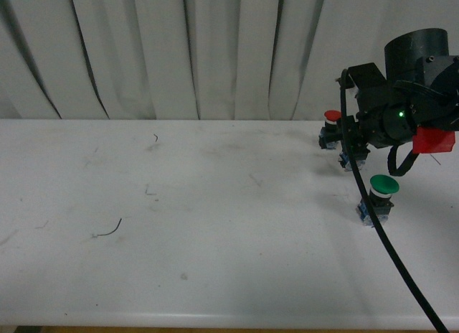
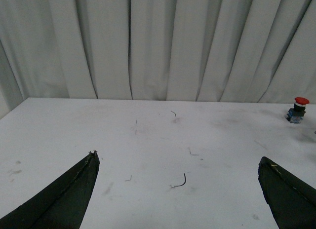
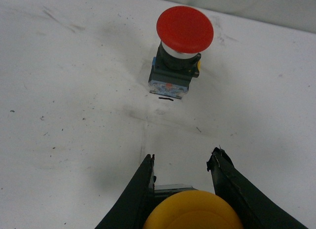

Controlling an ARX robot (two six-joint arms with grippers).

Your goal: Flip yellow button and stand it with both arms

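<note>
The yellow button (image 3: 192,211) sits between the black fingers of my right gripper (image 3: 183,160), which is shut on it; its yellow cap fills the bottom of the right wrist view, with a bit of its dark body showing behind. In the front view my right arm (image 1: 401,110) hangs over the table's far right, and the cap is hidden there. My left gripper (image 2: 177,162) is open over bare table, nothing between its fingertips (image 2: 91,160). It is out of the front view.
A red-capped button (image 3: 184,29) stands upright just ahead of the right gripper, also seen as the red button (image 1: 331,118) (image 2: 297,108). A green-capped button (image 1: 383,186) stands nearer the front. A black cable (image 1: 401,261) trails down. A wire scrap (image 1: 111,229) lies on the white table (image 1: 215,204).
</note>
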